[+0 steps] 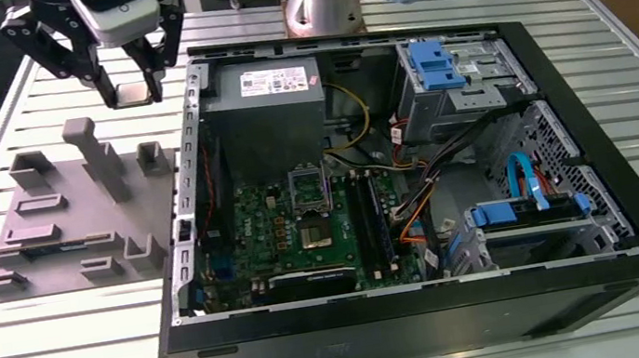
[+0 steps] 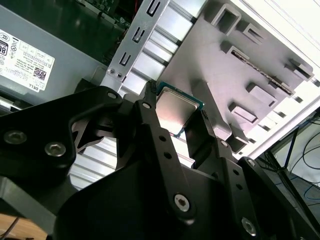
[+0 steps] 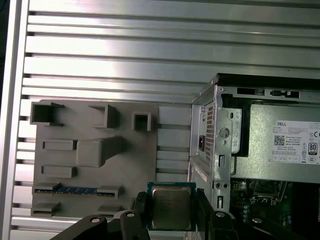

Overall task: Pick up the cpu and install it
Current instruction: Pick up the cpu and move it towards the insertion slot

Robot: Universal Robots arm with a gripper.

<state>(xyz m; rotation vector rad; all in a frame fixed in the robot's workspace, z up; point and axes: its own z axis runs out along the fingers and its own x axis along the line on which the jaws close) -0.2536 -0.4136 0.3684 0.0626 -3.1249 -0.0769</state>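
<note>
Off the eleven o'clock corner of the computer case (image 1: 438, 308) in the exterior view, our gripper (image 1: 132, 96) pinches the cpu (image 3: 171, 207) by opposite edges, level, likely sparing its contact face.

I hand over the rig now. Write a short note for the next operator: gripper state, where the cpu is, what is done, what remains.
Gripper: shut on the cpu, gripping two opposite edges.
Position: raised above the table, between the grey fixture and the open case.
Done: the cpu is picked up and off the fixture.
Left: the install. The cpu is not in the socket on the board inside the case.
</note>
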